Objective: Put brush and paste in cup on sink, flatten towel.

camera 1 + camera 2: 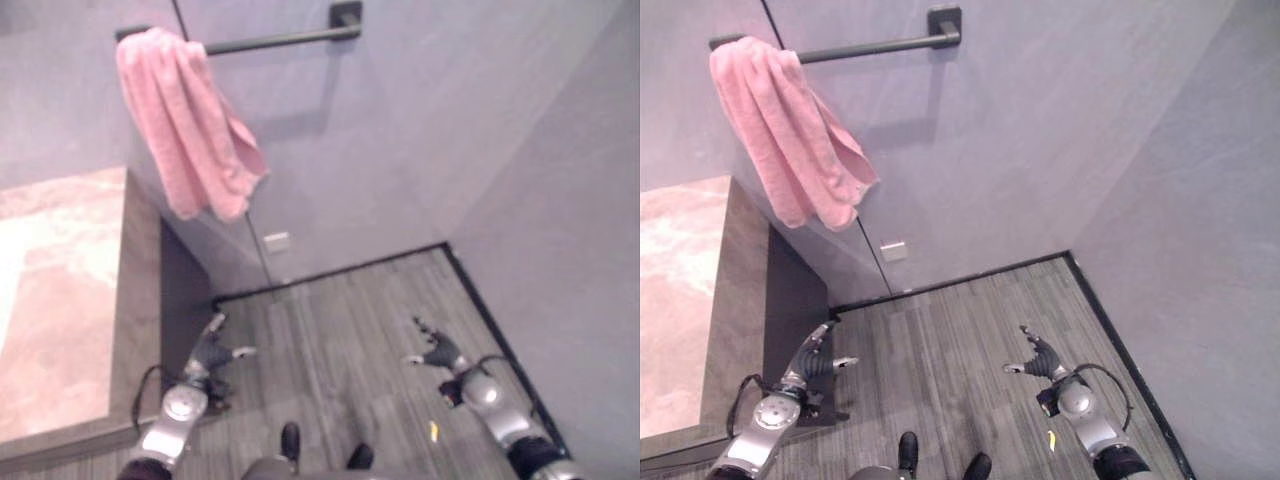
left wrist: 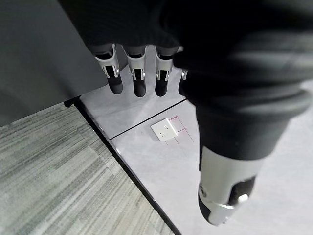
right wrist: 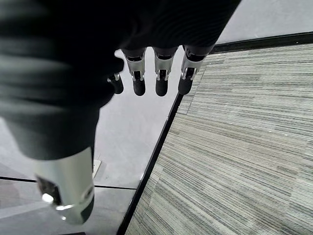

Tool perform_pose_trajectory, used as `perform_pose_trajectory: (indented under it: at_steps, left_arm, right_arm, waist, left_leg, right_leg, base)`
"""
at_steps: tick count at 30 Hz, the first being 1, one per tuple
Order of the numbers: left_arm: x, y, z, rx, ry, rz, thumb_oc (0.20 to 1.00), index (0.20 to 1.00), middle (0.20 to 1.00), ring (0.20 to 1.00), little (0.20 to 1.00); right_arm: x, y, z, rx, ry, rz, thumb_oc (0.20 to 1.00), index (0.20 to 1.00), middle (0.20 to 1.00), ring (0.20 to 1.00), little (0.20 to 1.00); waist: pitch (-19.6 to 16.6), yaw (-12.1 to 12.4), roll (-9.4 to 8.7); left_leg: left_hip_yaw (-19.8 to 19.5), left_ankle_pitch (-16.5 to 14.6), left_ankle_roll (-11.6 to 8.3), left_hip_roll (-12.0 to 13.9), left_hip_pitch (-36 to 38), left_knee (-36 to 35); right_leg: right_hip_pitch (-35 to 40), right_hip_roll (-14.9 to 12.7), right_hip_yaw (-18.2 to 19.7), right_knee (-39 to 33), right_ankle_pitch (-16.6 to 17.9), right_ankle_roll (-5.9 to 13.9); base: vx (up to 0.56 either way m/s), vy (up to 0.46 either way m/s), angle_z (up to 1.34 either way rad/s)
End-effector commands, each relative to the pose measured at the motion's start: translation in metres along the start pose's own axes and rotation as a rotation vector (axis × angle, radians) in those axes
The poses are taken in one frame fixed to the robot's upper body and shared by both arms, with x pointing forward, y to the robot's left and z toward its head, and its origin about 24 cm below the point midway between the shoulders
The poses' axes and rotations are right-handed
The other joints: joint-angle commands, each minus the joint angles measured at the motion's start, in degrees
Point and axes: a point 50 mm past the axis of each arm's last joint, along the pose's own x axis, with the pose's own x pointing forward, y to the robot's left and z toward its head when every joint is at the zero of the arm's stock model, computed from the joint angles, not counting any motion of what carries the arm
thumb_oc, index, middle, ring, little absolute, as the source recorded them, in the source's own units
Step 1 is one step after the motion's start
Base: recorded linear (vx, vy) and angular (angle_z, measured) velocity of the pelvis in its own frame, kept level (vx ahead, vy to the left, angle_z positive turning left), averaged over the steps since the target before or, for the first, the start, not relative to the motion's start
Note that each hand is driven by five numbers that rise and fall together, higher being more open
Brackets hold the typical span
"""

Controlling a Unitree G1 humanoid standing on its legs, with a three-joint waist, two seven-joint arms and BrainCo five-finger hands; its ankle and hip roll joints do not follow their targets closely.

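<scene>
Both hands hung low over floor, empty: left hand (image 1: 212, 350) & right hand (image 1: 438, 352), fingers relaxed, straight. Pink towel (image 1: 185, 125) bunched at left end of wall rail (image 1: 275, 40) (brush, paste, cup unseen). Advisable to raise both, pinch lower corners, spread along rail.

Fluffy pink cloth towel (image 1: 785, 130) on matt black metal rail (image 1: 870, 45); wood-grain floor (image 1: 960, 360)
</scene>
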Motion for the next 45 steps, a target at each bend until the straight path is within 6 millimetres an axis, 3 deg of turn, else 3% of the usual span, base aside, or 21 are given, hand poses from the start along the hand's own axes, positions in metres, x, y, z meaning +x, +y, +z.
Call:
perform_pose_trajectory:
  at_steps: [1, 3, 4, 5, 7, 10, 11, 12, 13, 15, 17, 18, 22, 25, 26, 29, 30, 32, 35, 42, 45]
  left_arm:
    - [0.002, 0.018, 0.011, 0.06, -0.078, 0.03, 1.0, 1.0, 1.0, 1.0, 1.0]
    - [-0.001, 0.025, 0.015, 0.079, -0.101, 0.045, 1.0, 1.0, 1.0, 1.0, 1.0]
    - [-0.001, 0.025, 0.015, 0.08, -0.101, 0.045, 1.0, 1.0, 1.0, 1.0, 1.0]
    - [-0.001, 0.026, 0.016, 0.094, -0.104, 0.046, 1.0, 1.0, 1.0, 1.0, 1.0]
    - [0.001, 0.025, 0.022, 0.107, -0.127, 0.04, 1.0, 1.0, 1.0, 1.0, 1.0]
    - [0.0, 0.026, 0.024, 0.111, -0.138, 0.046, 1.0, 1.0, 1.0, 1.0, 1.0]
    - [-0.001, 0.027, 0.022, 0.103, -0.132, 0.055, 1.0, 1.0, 1.0, 1.0, 1.0]
    - [-0.001, 0.027, 0.022, 0.103, -0.132, 0.055, 1.0, 1.0, 1.0, 1.0, 1.0]
    - [-0.001, 0.028, 0.021, 0.097, -0.129, 0.065, 1.0, 1.0, 1.0, 1.0, 1.0]
    - [0.001, 0.033, 0.023, 0.121, -0.13, 0.078, 1.0, 1.0, 1.0, 1.0, 1.0]
    - [0.001, 0.034, 0.018, 0.127, -0.108, 0.084, 1.0, 1.0, 1.0, 1.0, 1.0]
    - [0.005, 0.034, 0.021, 0.122, -0.114, 0.09, 1.0, 1.0, 1.0, 1.0, 1.0]
    - [0.011, 0.032, 0.027, 0.103, -0.124, 0.097, 1.0, 1.0, 1.0, 1.0, 1.0]
    - [0.013, 0.029, 0.027, 0.095, -0.119, 0.099, 1.0, 1.0, 1.0, 1.0, 1.0]
    - [0.014, 0.025, 0.026, 0.08, -0.107, 0.097, 1.0, 1.0, 1.0, 1.0, 1.0]
    - [0.015, 0.02, 0.025, 0.072, -0.098, 0.093, 1.0, 1.0, 1.0, 1.0, 1.0]
    - [0.013, 0.02, 0.021, 0.07, -0.085, 0.097, 1.0, 1.0, 1.0, 1.0, 1.0]
    - [0.012, 0.02, 0.021, 0.072, -0.09, 0.096, 1.0, 1.0, 1.0, 1.0, 1.0]
    - [0.011, 0.022, 0.02, 0.089, -0.094, 0.098, 1.0, 1.0, 1.0, 1.0, 1.0]
    - [0.006, 0.034, 0.016, 0.129, -0.088, 0.116, 1.0, 1.0, 1.0, 1.0, 1.0]
    - [0.003, 0.046, 0.017, 0.16, -0.099, 0.145, 1.0, 1.0, 1.0, 1.0, 1.0]
  right_arm:
    - [0.005, -0.004, 0.018, -0.07, -0.09, -0.02, 1.0, 1.0, 1.0, 1.0, 1.0]
    - [0.005, -0.001, 0.018, 0.059, -0.083, -0.056, 1.0, 1.0, 1.0, 1.0, 1.0]
    - [0.005, -0.001, 0.018, 0.06, -0.083, -0.056, 1.0, 1.0, 1.0, 1.0, 1.0]
    - [0.004, 0.003, 0.019, 0.07, -0.091, -0.045, 1.0, 1.0, 1.0, 1.0, 1.0]
    - [0.001, -0.002, 0.02, 0.051, -0.107, -0.055, 1.0, 1.0, 1.0, 1.0, 1.0]
    - [-0.003, -0.005, 0.018, 0.059, -0.11, -0.071, 1.0, 1.0, 1.0, 1.0, 1.0]
    - [-0.004, -0.005, 0.017, 0.073, -0.11, -0.07, 1.0, 1.0, 1.0, 1.0, 1.0]
    - [-0.004, -0.005, 0.017, 0.073, -0.11, -0.071, 1.0, 1.0, 1.0, 1.0, 1.0]
    - [-0.006, -0.004, 0.016, 0.072, -0.107, -0.067, 1.0, 1.0, 1.0, 1.0, 1.0]
    - [-0.01, -0.002, 0.012, 0.055, -0.1, -0.054, 1.0, 1.0, 1.0, 1.0, 1.0]
    - [-0.009, 0.0, 0.012, 0.041, -0.1, -0.038, 1.0, 1.0, 1.0, 1.0, 1.0]
    - [-0.011, -0.011, 0.013, 0.037, -0.115, -0.06, 1.0, 1.0, 1.0, 1.0, 1.0]
    - [-0.015, -0.027, 0.011, 0.046, -0.123, -0.108, 1.0, 1.0, 1.0, 1.0, 1.0]
    - [-0.015, -0.033, 0.011, 0.049, -0.12, -0.129, 1.0, 1.0, 1.0, 1.0, 1.0]
    - [-0.017, -0.039, 0.008, 0.051, -0.11, -0.151, 1.0, 1.0, 1.0, 1.0, 1.0]
    - [-0.019, -0.039, 0.004, 0.066, -0.092, -0.163, 1.0, 1.0, 1.0, 1.0, 1.0]
    - [-0.018, -0.035, 0.003, 0.073, -0.087, -0.149, 1.0, 1.0, 1.0, 1.0, 1.0]
    - [-0.017, -0.032, 0.002, 0.071, -0.079, -0.14, 1.0, 1.0, 1.0, 1.0, 1.0]
    - [-0.008, -0.022, 0.008, 0.069, -0.083, -0.107, 1.0, 1.0, 1.0, 1.0, 1.0]
    - [-0.001, -0.008, 0.022, 0.104, -0.123, -0.073, 1.0, 1.0, 1.0, 1.0, 1.0]
    - [0.0, -0.003, 0.026, 0.126, -0.139, -0.064, 1.0, 1.0, 1.0, 1.0, 1.0]
  waist:
    - [-1.65, 2.21, -1.92]
    - [-1.38, 1.67, -1.51]
    - [-1.41, 1.72, -1.6]
    - [-0.45, 0.1, -1.17]
    - [0.88, -1.79, -0.2]
    - [0.68, -1.95, 0.73]
    - [0.49, -1.23, 1.46]
    - [0.42, -1.26, 1.55]
    - [0.55, -1.21, 1.45]
    - [1.2, -1.62, -0.08]
    - [0.58, -2.11, -1.82]
    - [0.34, -2.92, -2.42]
    - [-0.04, -4.77, -2.57]
    - [0.31, -5.04, -2.36]
    - [0.32, -6.15, -1.7]
    - [0.14, -6.69, -1.58]
    - [0.01, -5.34, -1.7]
    - [-0.34, -5.03, -1.82]
    - [-0.54, -2.34, -2.82]
    - [0.07, -1.43, -3.3]
    - [0.98, -1.58, -3.0]
  left_leg:
    - [-0.99, -4.11, 1.52, -2.4, -1.7, 2.1]
    - [-2.17, -4.7, 4.11, -3.75, 0.87, 0.39]
    - [-2.11, -4.69, 4.24, -3.89, 0.9, 0.29]
    - [-3.43, -4.91, 5.83, -4.77, 2.98, -0.83]
    - [-5.5, -3.74, 6.85, -4.79, 4.08, -2.19]
    - [-6.63, -3.14, 6.5, -3.54, 5.02, -3.8]
    - [-6.83, -3.3, 5.31, -1.59, 4.69, -3.8]
    - [-6.89, -3.24, 5.28, -1.48, 4.59, -3.8]
    - [-7.25, -3.35, 4.71, -0.73, 4.37, -3.8]
    - [-7.94, -3.43, 3.62, 0.7, 4.79, -3.8]
    - [-8.48, -2.96, 2.56, 2.0, 3.46, -3.8]
    - [-8.13, -0.92, 0.11, 4.14, 1.43, -3.8]
    - [-8.05, 2.46, -2.92, 7.84, -0.75, -3.8]
    - [-6.16, 3.58, -3.27, 8.88, -0.55, -3.8]
    - [0.07, 3.58, -2.62, 8.61, -0.51, -3.8]
    - [6.11, 1.86, -1.99, 7.49, -1.27, -1.8]
    - [3.59, -0.48, -1.06, 4.13, -2.52, -0.69]
    - [2.65, -0.73, -0.48, 2.64, -3.36, -1.24]
    - [-4.57, -1.9, 0.62, -1.49, -5.81, 0.24]
    - [-5.81, -6.3, 3.57, -3.28, -5.27, 6.54]
    - [-4.6, -7.62, 6.07, -3.8, -3.25, 6.59]
  right_leg:
    - [3.46, -2.54, 0.26, 4.9, -4.31, 4.58]
    - [-0.22, -5.47, 2.42, 17.45, -3.34, 6.8]
    - [-0.49, -5.75, 2.55, 18.0, -3.54, 6.96]
    - [-4.18, -7.35, 6.63, 27.39, 0.33, 8.89]
    - [-9.15, -6.2, 12.49, 34.37, 1.46, 8.57]
    - [-9.88, -6.81, 12.74, 29.9, -0.26, 7.38]
    - [-8.42, -8.87, 10.65, 19.16, -0.5, 6.52]
    - [-8.27, -8.69, 10.52, 18.68, -0.21, 6.45]
    - [-8.27, -8.76, 12.37, 10.6, 2.3, 6.78]
    - [-8.44, -7.35, 14.87, 11.2, 1.74, 7.83]
    - [-7.52, -6.08, 12.98, 8.78, 2.12, 7.68]
    - [-7.04, -4.39, 11.0, 6.82, 1.91, 7.29]
    - [-5.3, -1.06, 6.84, 4.24, -0.76, 4.72]
    - [-3.98, -0.04, 6.12, 3.06, -1.33, 4.0]
    - [-2.91, -0.24, 4.89, 2.38, -1.85, 4.1]
    - [-2.1, -0.69, 3.86, 1.47, -1.92, 3.97]
    - [-2.15, -0.76, 4.72, 0.7, -1.76, 4.07]
    - [-2.43, -0.8, 4.7, 0.4, -1.39, 4.21]
    - [-3.36, -0.86, 6.25, 1.32, -2.02, 4.07]
    - [-2.45, -3.53, 8.38, 8.24, -3.92, 4.85]
    - [-6.67, -6.05, 10.96, 19.77, -1.63, 6.66]
  base:
    - [0.17, 0.161, -0.16]
    - [0.21, 0.257, 0.07]
    - [0.23, 0.304, 0.01]
    - [0.08, 0.168, 0.05]
    - [0.1, 0.107, 0.36]
    - [0.15, -0.033, 0.82]
    - [0.12, -0.081, 0.32]
    - [0.18, -0.155, 0.14]
    - [0.2, -0.286, 0.05]
    - [0.21, -0.324, 0.08]
    - [0.16, -0.415, 0.45]
    - [0.14, -0.408, 0.52]
    - [0.16, -0.388, 0.66]
    - [0.17, -0.266, 0.36]
    - [0.13, -0.067, 0.18]
    - [0.11, -0.036, 0.51]
    - [0.11, 0.025, 0.43]
    - [0.08, 0.056, 0.16]
    - [0.07, 0.055, -0.17]
    - [0.14, 0.214, -0.31]
    - [0.11, 0.248, -0.27]
